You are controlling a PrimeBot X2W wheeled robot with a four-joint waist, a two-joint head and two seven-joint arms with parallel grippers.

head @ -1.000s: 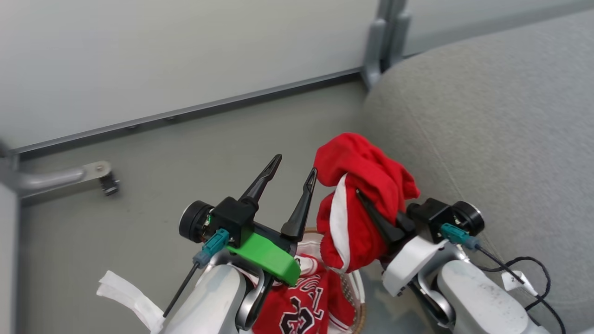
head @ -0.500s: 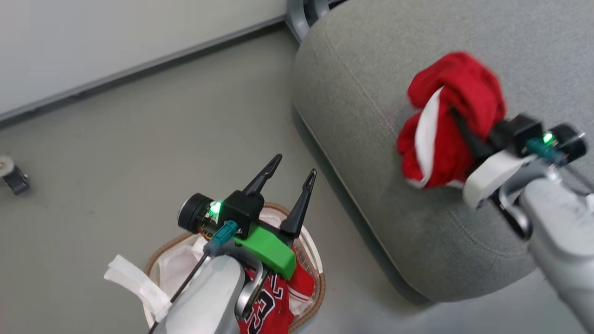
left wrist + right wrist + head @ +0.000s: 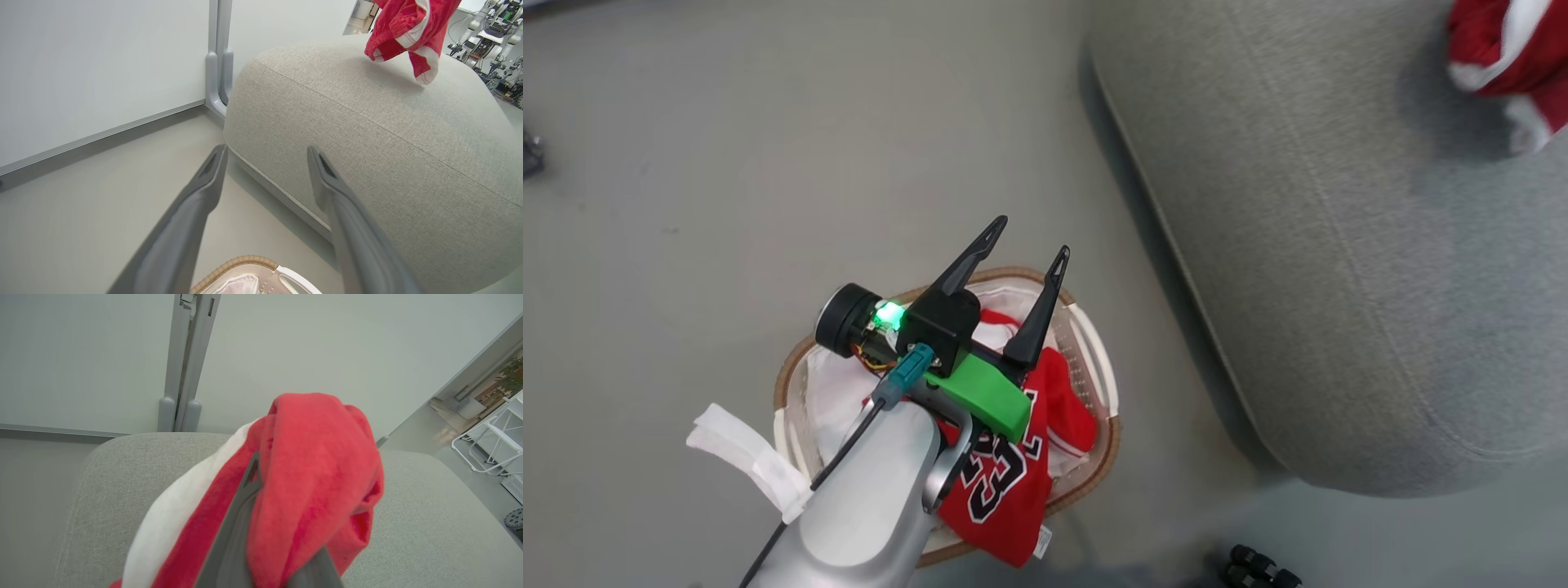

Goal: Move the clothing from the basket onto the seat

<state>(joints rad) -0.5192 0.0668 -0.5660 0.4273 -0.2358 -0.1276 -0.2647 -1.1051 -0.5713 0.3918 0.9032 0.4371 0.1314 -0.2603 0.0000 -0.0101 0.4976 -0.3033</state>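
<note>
The cream basket (image 3: pixel 1107 384) with its brown rim stands on the floor beside the grey seat (image 3: pixel 1339 245). A red jersey (image 3: pixel 1005 482) with black-and-white numbers lies in it, partly draped over the front rim. Above the basket my left gripper (image 3: pixel 1031 235) hangs open and empty; its wrist view shows the gripper (image 3: pixel 265 151), the basket rim (image 3: pixel 241 261) and the seat (image 3: pixel 367 122). A bunched red-and-white piece of clothing (image 3: pixel 318 465) hangs over the seat (image 3: pixel 429 522), with my right gripper (image 3: pixel 261 469) shut on it. That clothing (image 3: pixel 1503 41) shows at the head view's top right, and in the left wrist view as clothing (image 3: pixel 408 24).
White clothing lies in the basket's left half. A grey partition post (image 3: pixel 218 61) and a pale wall stand behind the seat. Black wheels (image 3: pixel 1258 567) sit on the floor near the seat's front corner. Other robots (image 3: pixel 498 24) stand far off.
The head camera has swung down and right. My right gripper has carried the red clothing from beside the left gripper out over the seat. The left gripper has stayed open above the basket.
</note>
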